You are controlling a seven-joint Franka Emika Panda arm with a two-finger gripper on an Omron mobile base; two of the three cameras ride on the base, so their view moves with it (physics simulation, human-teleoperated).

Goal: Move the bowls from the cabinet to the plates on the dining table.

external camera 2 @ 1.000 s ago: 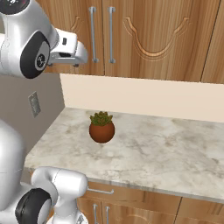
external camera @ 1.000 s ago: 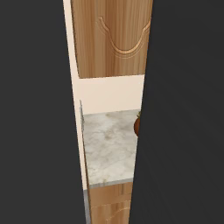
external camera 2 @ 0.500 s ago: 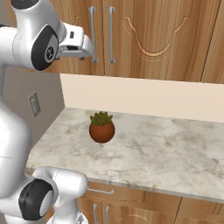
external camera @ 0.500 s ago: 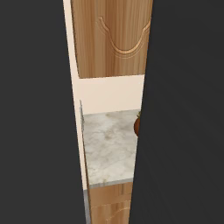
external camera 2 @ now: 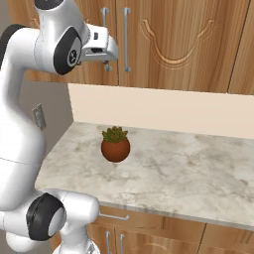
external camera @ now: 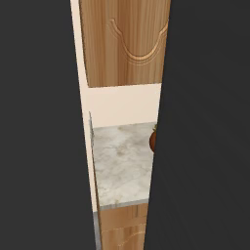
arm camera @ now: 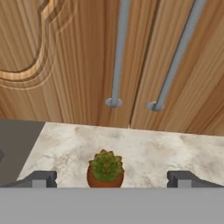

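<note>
The cabinet (external camera 2: 173,44) is a light-brown wooden wall unit with carved arches, and its doors are closed. Two long silver bar handles (external camera 2: 127,39) run down the doors. My gripper (external camera 2: 106,62) hovers just in front of the left handle (external camera 2: 105,30), open, with nothing between its fingers. In the hand view the gripper (arm camera: 112,179) faces both handles (arm camera: 120,52) from close by, with one dark fingertip (arm camera: 43,178) at each side of the bottom. The bowls are hidden. The plates and the dining table are out of view.
A terracotta pot (external camera 2: 115,148) with a green succulent stands on the marble counter (external camera 2: 188,173) under the cabinet, below my hand. A beige backsplash (external camera 2: 163,111) runs behind it. Dark walls close in both sides of the left base view, leaving a strip of cabinet door (external camera: 132,44).
My arm has swung up and to the right, bringing the hand closer to the cabinet handles. The gripper has stayed open. Pot and doors have not moved.
</note>
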